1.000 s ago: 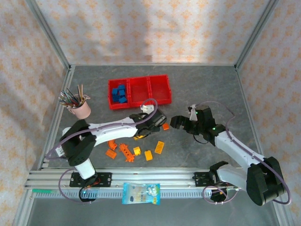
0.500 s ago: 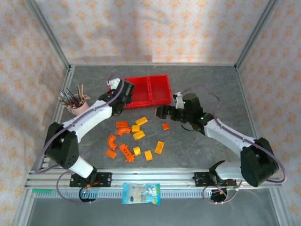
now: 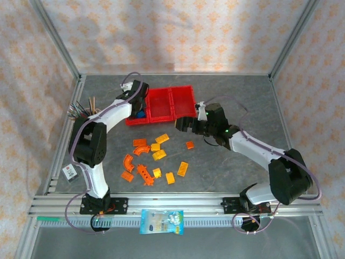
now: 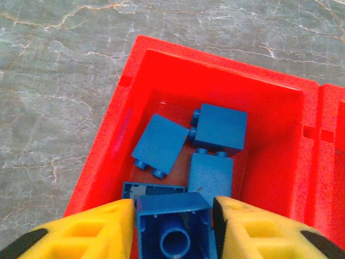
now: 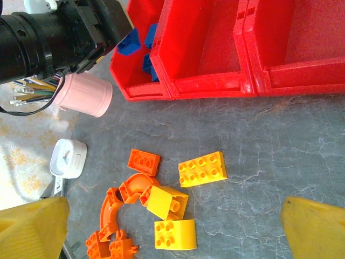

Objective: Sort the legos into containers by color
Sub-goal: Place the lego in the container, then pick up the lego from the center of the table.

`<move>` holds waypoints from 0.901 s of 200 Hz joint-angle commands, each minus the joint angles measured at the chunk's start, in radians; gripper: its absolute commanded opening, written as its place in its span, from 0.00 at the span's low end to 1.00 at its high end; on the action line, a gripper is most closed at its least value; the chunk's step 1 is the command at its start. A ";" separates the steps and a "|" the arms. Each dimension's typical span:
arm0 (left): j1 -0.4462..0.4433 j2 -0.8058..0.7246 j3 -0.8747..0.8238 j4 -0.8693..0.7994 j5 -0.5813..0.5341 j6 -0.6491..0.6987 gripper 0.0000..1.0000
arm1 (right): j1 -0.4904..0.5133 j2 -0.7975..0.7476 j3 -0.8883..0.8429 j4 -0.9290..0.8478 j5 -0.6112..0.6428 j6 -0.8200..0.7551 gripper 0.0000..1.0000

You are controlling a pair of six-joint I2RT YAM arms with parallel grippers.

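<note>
Top external view
- Left gripper (image 3: 139, 106): reached over the left-hand bin of the red three-bin row (image 3: 160, 102); its hold could not be judged from this height.
- Right gripper (image 3: 182, 123): hung just in front of the row, near its right bin.
- Loose legos (image 3: 158, 155): orange and yellow pieces lay scattered on the grey table (image 3: 242, 97) in front of the bins, between the arms.
- Bystanders: a pen cup (image 3: 81, 111) stood left of the bins, a snack packet (image 3: 161, 222) lay on the near rail, and a small white gadget (image 3: 69, 172) sat by the left arm.

Left wrist view
- Blue brick (image 4: 172, 229): was clamped between the yellow fingers (image 4: 97, 229), hollow underside to the camera, above the near end of the left bin (image 4: 215, 65).
- Bin contents: three loose blue bricks (image 4: 161, 144) lay in plain sight and a fourth was partly hidden; no other colour was seen.

Right wrist view
- Grip: the right fingers (image 5: 32, 229) were spread wide with nothing between them.
- Below: a yellow eight-stud brick (image 5: 202, 169), a small orange brick (image 5: 144, 161), orange curved pieces (image 5: 135, 189) and two more yellow bricks lay on the table.
- Middle bin (image 5: 205, 43) and right bin (image 5: 302, 38): no brick was seen in the parts that showed.

Handling
- Bricks: probably light, rigid and smooth-sided, so they were best pinched across two flat opposite walls, clear of the studs. The curved pieces looked likelier to twist out.

Writing
- Readable text: none. The packet's print and the gadget's face were too small to read.
</note>
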 commanded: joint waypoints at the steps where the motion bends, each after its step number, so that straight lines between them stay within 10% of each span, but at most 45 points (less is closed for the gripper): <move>1: 0.009 -0.001 0.045 -0.006 -0.005 0.027 0.49 | 0.002 0.011 0.042 0.015 0.024 -0.015 1.00; 85: -0.018 -0.198 -0.053 -0.030 0.128 0.018 0.54 | 0.001 0.012 0.069 -0.092 0.030 -0.049 1.00; 180: -0.312 -0.439 -0.332 0.013 0.227 0.054 0.55 | -0.007 -0.095 -0.167 -0.080 0.070 0.020 1.00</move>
